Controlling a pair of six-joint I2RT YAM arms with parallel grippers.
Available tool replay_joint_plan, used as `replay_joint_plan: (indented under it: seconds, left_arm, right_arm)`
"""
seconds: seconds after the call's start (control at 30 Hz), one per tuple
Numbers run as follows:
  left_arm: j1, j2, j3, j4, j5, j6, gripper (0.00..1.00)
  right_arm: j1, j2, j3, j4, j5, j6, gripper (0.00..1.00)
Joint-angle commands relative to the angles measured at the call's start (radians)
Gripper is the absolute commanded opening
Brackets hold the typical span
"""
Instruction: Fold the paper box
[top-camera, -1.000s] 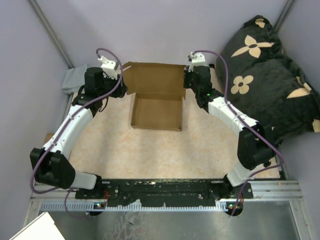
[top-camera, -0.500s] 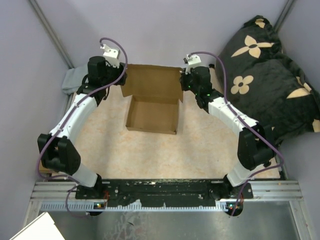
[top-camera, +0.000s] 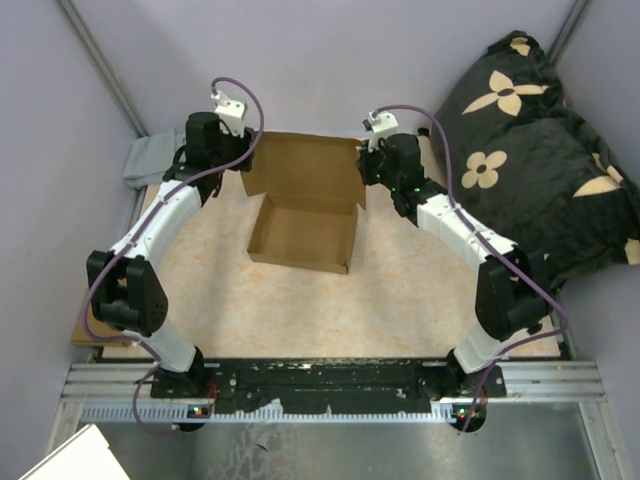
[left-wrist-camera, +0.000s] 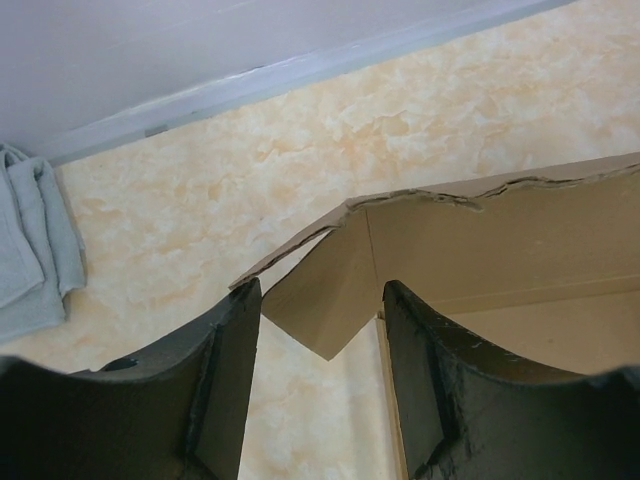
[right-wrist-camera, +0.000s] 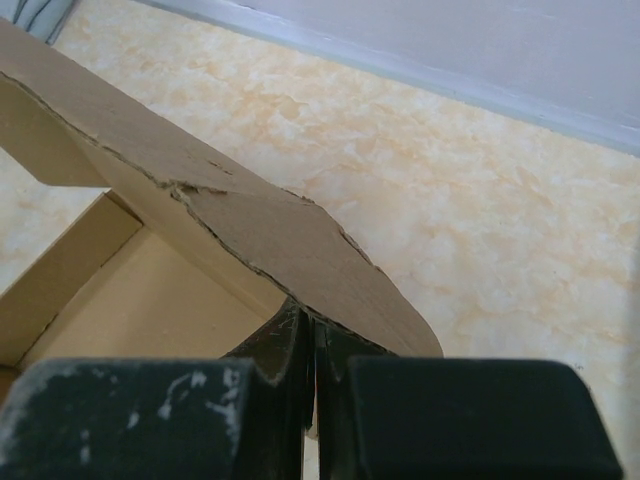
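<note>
The paper box (top-camera: 300, 232) is set on the marbled beige table (top-camera: 250, 300), toward its far side, between the two arms. Its shallow tray (top-camera: 300, 250) lies open to the top, and only its own brown floor and walls are seen in it. From the tray's far edge the lid panel (top-camera: 305, 165) is held raised off the table (how steeply cannot be told). A ragged, torn-looking line is shown along the lid's upper edge in both wrist views.

The right gripper (right-wrist-camera: 310, 335) is closed tight on the rounded flap (right-wrist-camera: 340, 270) at the lid's right end, and the cardboard is pinched at the fingertips. The left gripper (left-wrist-camera: 322, 295) is spread wide at the lid's left end. The pointed corner flap (left-wrist-camera: 315, 315) is seen in the gap between its fingers (left-wrist-camera: 225, 370), and whether either finger is touched cannot be told.

A grey folded cloth (top-camera: 145, 160) is laid at the far left by the wall. A black cushion (top-camera: 530, 130) with pale flower shapes is propped at the far right, beside the right arm.
</note>
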Motion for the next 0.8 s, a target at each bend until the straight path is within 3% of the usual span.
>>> replay_joint_plan:
  seconds: [0.0,0.47,0.77]
  left_arm:
    - [0.004,0.008,0.021,0.022,0.0,0.012,0.57]
    - [0.02,0.0,-0.02,0.023,0.175,-0.04,0.32]
    - [0.021,0.02,-0.012,-0.005,0.151,-0.051,0.21]
  right_arm:
    - [0.01,-0.064,0.018,0.047,-0.024,-0.015,0.0]
    - [0.008,-0.042,0.055,0.019,-0.06,0.015,0.0]
    - [0.008,-0.028,0.095,-0.034,-0.069,0.022,0.0]
